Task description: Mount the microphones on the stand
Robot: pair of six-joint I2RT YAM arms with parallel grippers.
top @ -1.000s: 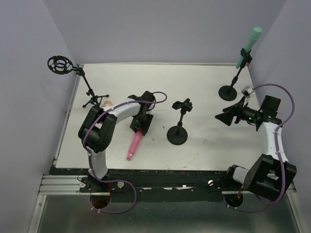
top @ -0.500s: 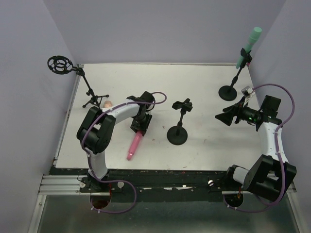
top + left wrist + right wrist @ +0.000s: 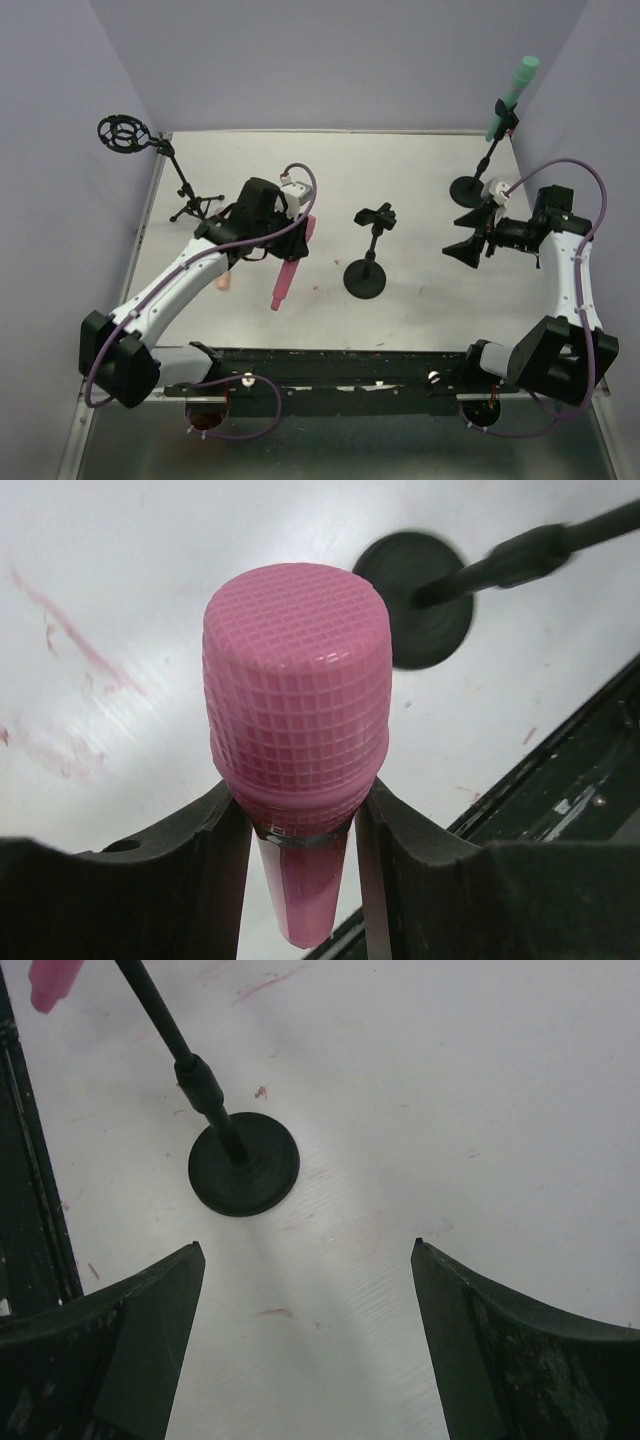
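Observation:
My left gripper is shut on the pink microphone, just below its head, and holds it tilted above the table with the handle pointing at the near edge. In the left wrist view the ribbed pink head fills the middle between my fingers. The middle stand with its empty clip stands to the right. The mint green microphone sits in the back right stand. A bit of the peach microphone shows beside my left arm. My right gripper is open and empty, right of the middle stand.
A tripod stand with a round black shock mount stands at the back left. The middle stand's round base lies ahead of my right fingers. The black front rail runs along the near edge. Walls close the table on three sides.
My left arm has stretched out and lifted the pink microphone off the table, turning it head up. My right gripper has turned and risen a little.

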